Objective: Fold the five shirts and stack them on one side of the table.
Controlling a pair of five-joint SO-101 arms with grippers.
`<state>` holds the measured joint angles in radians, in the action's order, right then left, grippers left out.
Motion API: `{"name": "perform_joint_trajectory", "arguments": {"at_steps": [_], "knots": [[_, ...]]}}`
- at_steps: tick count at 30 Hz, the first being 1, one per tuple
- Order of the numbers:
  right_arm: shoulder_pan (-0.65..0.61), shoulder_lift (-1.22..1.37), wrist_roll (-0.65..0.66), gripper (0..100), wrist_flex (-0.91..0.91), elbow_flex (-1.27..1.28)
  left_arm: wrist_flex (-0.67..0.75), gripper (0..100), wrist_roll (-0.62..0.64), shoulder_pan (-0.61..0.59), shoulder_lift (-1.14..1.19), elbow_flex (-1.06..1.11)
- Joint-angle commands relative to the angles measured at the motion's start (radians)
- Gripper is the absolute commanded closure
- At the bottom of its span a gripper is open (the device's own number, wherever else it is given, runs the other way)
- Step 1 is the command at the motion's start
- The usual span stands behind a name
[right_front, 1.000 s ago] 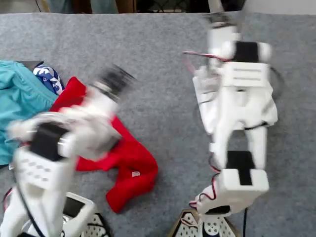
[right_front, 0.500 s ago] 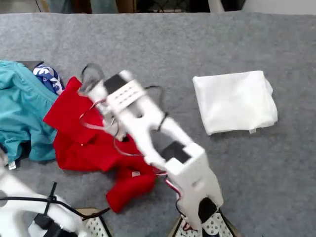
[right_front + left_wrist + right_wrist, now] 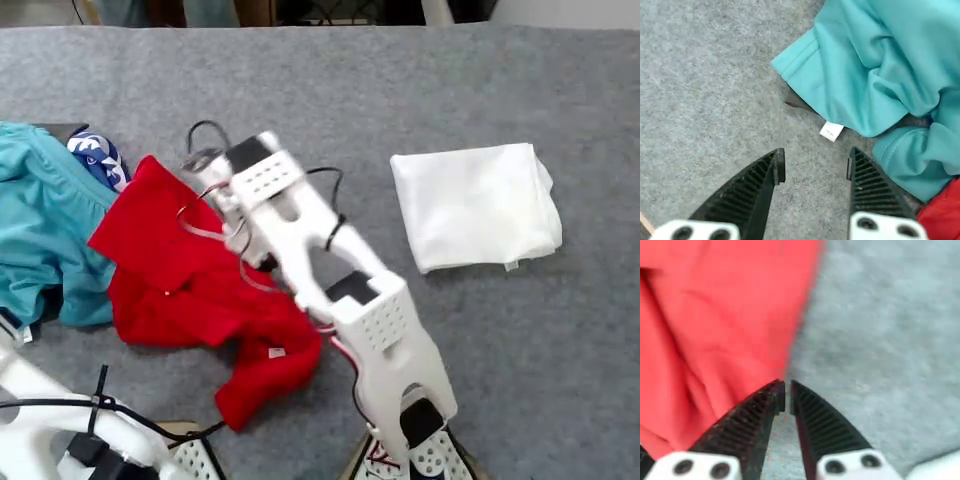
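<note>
Red crumpled fabric shirt (image 3: 190,270) lies in a loose heap on the grey felt-covered worktop (image 3: 330,90), left of centre in the high view, its edge touching the turquoise rumpled shirt (image 3: 40,230). A blue-and-white patterned garment (image 3: 98,158) peeks out between the two at the far side. Well apart from this heap, the white folded shirt (image 3: 475,205) sits as a neat rectangle. It is likely the start of the stack, which would explain why it lies away from the unfolded pile.

The right arm stretches diagonally from its base to the far edge of the red shirt. The right pincer (image 3: 787,390) is pressed almost together at the border where red cloth meets grey felt. Whether a fold of the hem is caught between the jaws I cannot tell. That spot suits taking an edge to drag the shirt flat or pull it free of the pile.

The left pincer (image 3: 815,165) hangs about half open over bare felt, just beside the turquoise shirt's hem and its small white label (image 3: 831,131), holding nothing. It seems placed out of the right arm's way, and near the next garment.
</note>
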<state>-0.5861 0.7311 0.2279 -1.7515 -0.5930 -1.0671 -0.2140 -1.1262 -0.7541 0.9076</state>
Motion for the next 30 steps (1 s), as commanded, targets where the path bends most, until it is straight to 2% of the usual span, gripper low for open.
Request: {"name": "perform_joint_trajectory", "arguments": {"at_steps": [1,5,8,14,17,19,21,23,26,28,30], "knots": [[0.101,-0.045,-0.005,98.4,-0.014,-0.05,0.012,78,0.011,0.039,-0.018,0.03],[0.143,-0.134,-0.005,98.3,-0.014,0.031,0.012,78,0.014,0.048,-0.02,0.058],[0.063,-0.206,-0.005,96.1,-0.011,0.113,0.012,78,0.014,0.05,-0.02,0.051],[-0.12,-0.262,0.003,66.1,-0.006,0.182,0.055,78,0.009,0.047,-0.012,0.059],[-0.183,-0.208,-0.003,56.9,0.052,0.205,0.049,78,0.009,0.048,-0.018,0.059],[-0.195,-0.148,-0.003,58.0,0.091,0.222,0.049,78,0.009,0.048,-0.02,0.059],[-0.195,-0.081,-0.003,63.9,0.095,0.217,0.049,78,0.009,0.048,-0.02,0.059],[-0.187,-0.033,-0.005,75.9,0.092,0.214,0.049,78,0.009,0.048,-0.02,0.059],[-0.152,-0.025,-0.005,99.2,0.097,0.216,0.051,78,0.009,0.045,-0.02,0.059],[-0.115,-0.036,-0.005,94.9,0.081,0.202,0.052,78,0.009,0.045,-0.015,0.059],[-0.066,-0.064,-0.005,97.5,0.046,0.18,0.054,78,0.009,0.048,-0.012,0.059]]}}
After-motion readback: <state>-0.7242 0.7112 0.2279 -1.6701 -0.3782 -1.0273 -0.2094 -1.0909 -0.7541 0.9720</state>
